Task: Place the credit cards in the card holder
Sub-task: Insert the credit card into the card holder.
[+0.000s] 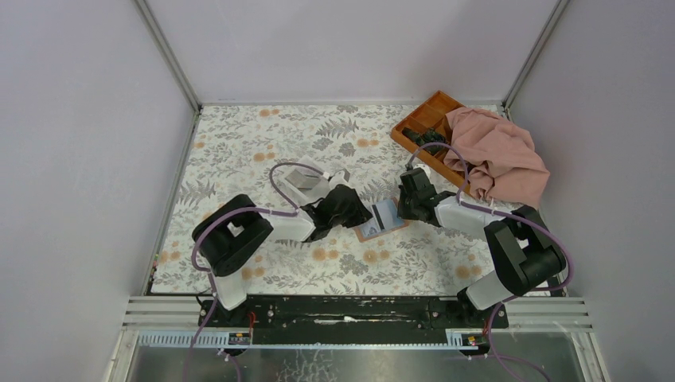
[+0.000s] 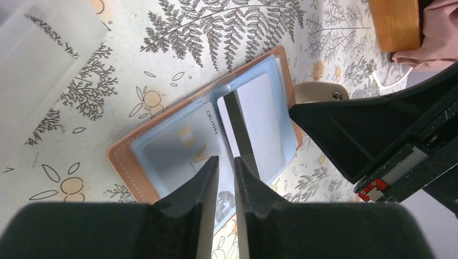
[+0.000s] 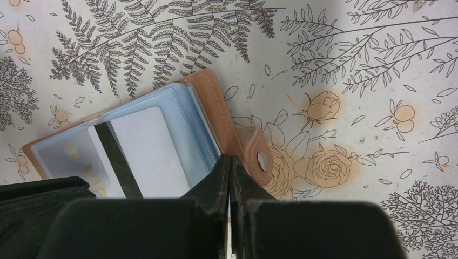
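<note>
Step in hand: seating the striped card (image 2: 259, 116) in a clear sleeve of the card holder (image 1: 383, 220), as I judge it
Card holder: open and flat mid-table, between the two grippers; tan cover down, sleeves up; snap tab (image 3: 263, 158) sticking out on its right edge
Cards: another card (image 2: 175, 154) already sits in the sleeve on the left half; the striped card lies over the right half; whether it is fully in cannot be told
Left gripper (image 2: 226, 168): over the holder's left part; fingers a sliver apart, nothing seen between them
Right gripper (image 3: 230, 168): fingers pressed together, tips at the holder's right edge just beside the tab; whether they pinch a sleeve cannot be told
Doing it well: let the right tips pin the holder so it cannot slide; push the card flat along the sleeve mouth with the left, slowly, since thin sleeves may buckle
</note>
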### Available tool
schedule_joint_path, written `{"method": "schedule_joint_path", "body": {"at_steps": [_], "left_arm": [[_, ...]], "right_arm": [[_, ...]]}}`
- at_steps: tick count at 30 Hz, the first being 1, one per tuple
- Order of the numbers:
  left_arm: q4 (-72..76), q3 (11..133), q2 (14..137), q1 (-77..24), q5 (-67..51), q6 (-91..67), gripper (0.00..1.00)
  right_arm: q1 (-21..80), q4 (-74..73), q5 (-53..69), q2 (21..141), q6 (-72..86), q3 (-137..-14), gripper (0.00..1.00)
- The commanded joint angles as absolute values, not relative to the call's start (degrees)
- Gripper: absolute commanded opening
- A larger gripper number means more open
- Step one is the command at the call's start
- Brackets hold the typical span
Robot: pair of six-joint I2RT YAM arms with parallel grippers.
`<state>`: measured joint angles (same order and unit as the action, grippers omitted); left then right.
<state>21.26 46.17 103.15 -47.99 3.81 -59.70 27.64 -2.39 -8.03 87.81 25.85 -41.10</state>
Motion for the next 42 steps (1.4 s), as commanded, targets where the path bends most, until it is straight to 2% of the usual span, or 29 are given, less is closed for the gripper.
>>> {"method": "schedule_joint_path", "body": {"at_steps": [1,4,7,20,42], "left_arm": [[14.7,49.8,102.8,-49.1,7.7,-52.9,0.18],[12.2,51.9,103.8,-49.8,8.2,-50.6,0.06],[9.4,54.0,104.7,-50.6,9.6,-48.3,0.0],[4.8,55.8,105.2,-52.6,13.5,-44.7,0.0],[4.6,62.3,111.1,-53.8,11.6,-44.0,0.0]], "right_arm": [[27.4,-2.7,-7.3,89.1,26.5,-42.4,0.0],[27.4,-2.6,-7.3,89.2,26.5,-42.5,0.0],[27.4,-2.8,-7.3,89.3,26.4,-42.6,0.0],[27.4,-2.5,-7.0,89.8,26.5,-42.5,0.0],[27.3,-2.0,-6.4,89.9,26.7,-41.9,0.0]]}}
